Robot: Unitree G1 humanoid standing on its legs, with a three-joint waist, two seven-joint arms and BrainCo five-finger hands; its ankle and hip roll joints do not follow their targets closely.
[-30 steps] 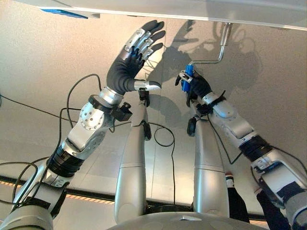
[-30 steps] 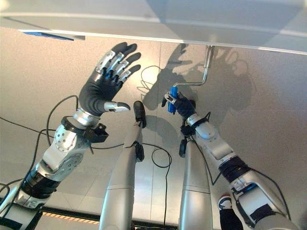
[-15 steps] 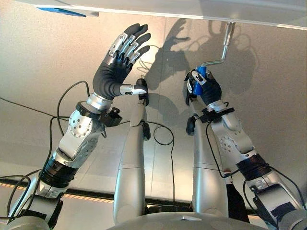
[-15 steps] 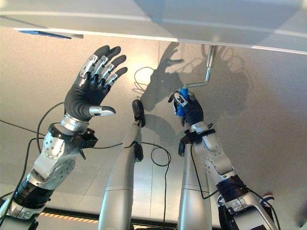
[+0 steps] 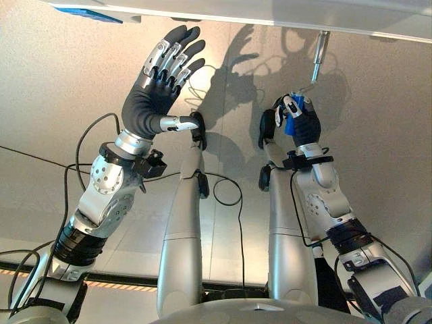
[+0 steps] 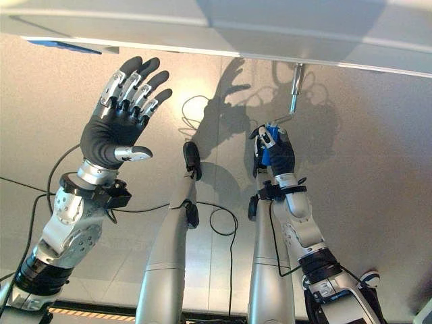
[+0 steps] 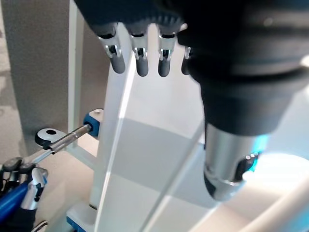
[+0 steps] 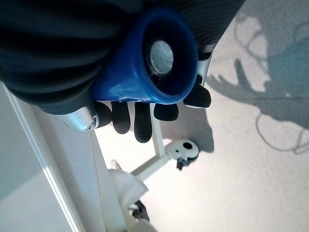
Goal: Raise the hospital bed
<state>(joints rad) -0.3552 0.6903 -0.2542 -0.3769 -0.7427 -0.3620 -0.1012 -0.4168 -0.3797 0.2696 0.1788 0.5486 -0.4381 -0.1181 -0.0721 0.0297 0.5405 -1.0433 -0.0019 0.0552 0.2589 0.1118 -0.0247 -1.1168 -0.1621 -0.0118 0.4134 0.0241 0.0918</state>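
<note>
The right hand [image 5: 298, 121] is curled tight round the blue plastic grip [image 8: 145, 60] of the bent steel crank [image 6: 293, 88], placed to wind the white bed frame [image 5: 270, 13] upward. The left hand [image 5: 158, 81] hovers spread and empty, clear of the crank's sweep.

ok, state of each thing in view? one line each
right hand: shut on the blue crank handle
left hand: open, raised, holding nothing
crank rod: metal, running from the handle up to the bed frame
</note>
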